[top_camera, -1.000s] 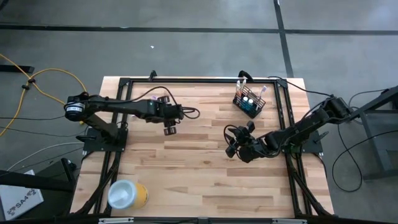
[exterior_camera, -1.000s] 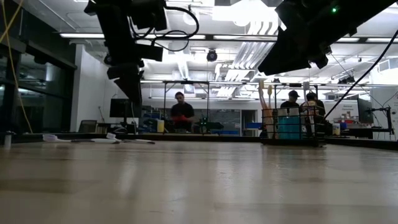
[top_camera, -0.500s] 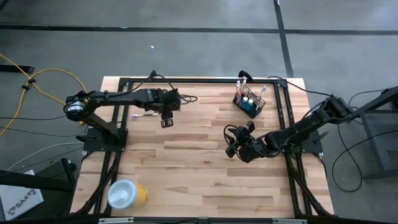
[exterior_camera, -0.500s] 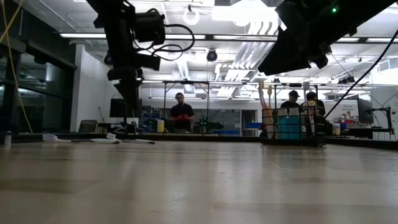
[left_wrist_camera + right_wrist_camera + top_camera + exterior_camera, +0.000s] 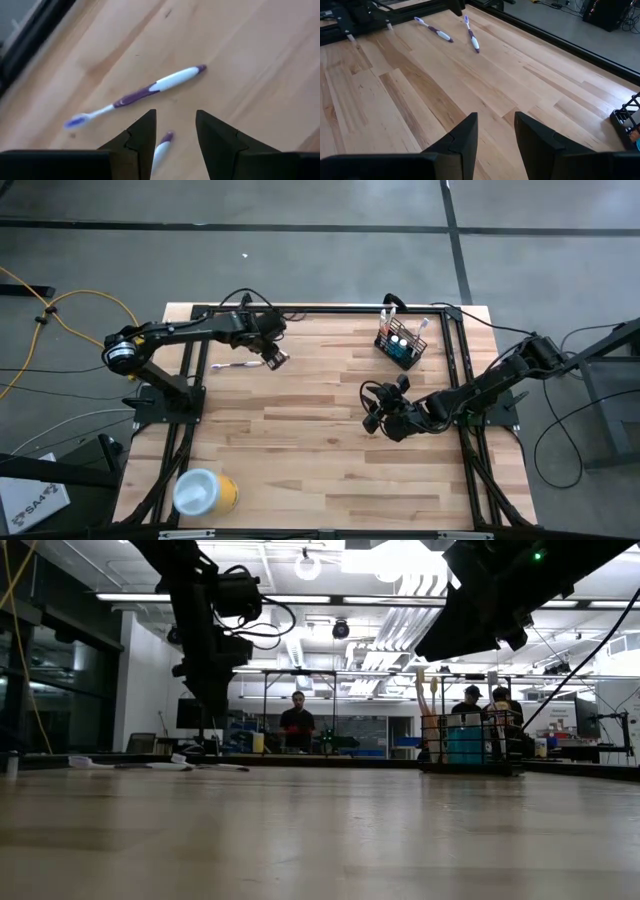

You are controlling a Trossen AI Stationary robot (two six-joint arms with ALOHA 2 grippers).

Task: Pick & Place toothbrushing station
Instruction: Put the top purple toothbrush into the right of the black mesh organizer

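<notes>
From above: left gripper point(image 5: 272, 359) poised over the far left part of the wooden table point(image 5: 320, 470), just beside a purple-and-white toothbrush point(image 5: 235, 365) lying flat. Black wire-mesh holder point(image 5: 402, 345) well apart near the far right corner, upright, already carrying pale brushes and two blue tubes point(image 5: 399, 340). Right gripper point(image 5: 385, 412) waiting well above mid-table, nearer the holder. Yellow cylinder point(image 5: 205, 492) with a white top at the near left edge, not part of the set.

At table height: left arm hanging down from above on the left; holder a boxy grid on the right, blue showing through the mesh. People in the room far behind.

From the left wrist: fingers spread apart, nothing between them, pointed down at bare planks. Purple-and-white toothbrush full length just beyond the tips, slim, glossy plastic, blue bristles at one end. Second toothbrush point(image 5: 161, 149) peeking up directly under the gap, only its handle end visible.

Judged step: picking up a brush. Best done by squaring the fingers across the handle, not along it, dropping until the tips nearly brush the wood, then closing on the thicker white grip. Smooth, thin and flat-lying, so likely to roll or skid aside under an off-centre pinch.

From the right wrist: fingers parted and empty, both brushes far across the table, one corner of the holder at the frame's edge.
</notes>
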